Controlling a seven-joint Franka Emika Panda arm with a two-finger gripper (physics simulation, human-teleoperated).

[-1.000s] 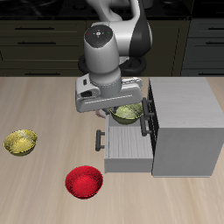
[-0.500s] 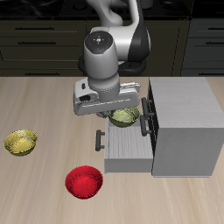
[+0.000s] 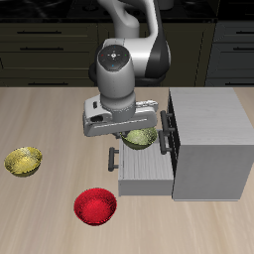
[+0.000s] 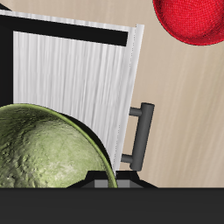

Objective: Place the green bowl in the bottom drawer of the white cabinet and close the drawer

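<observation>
While the bottom drawer of the white cabinet stands pulled out, your end effector pinches the green bowl by its rim, held above the drawer's back end. The red bowl and yellow bowl rest on the desk.

A light wooden table carries everything here. The white cabinet stands on it, with its bottom drawer pulled out over the tabletop toward the red bowl, which sits near the table's front edge. The yellow bowl rests well apart from both, out on bare wood. The wrist view shows the same pale wood grain beside the drawer's dark handle
</observation>
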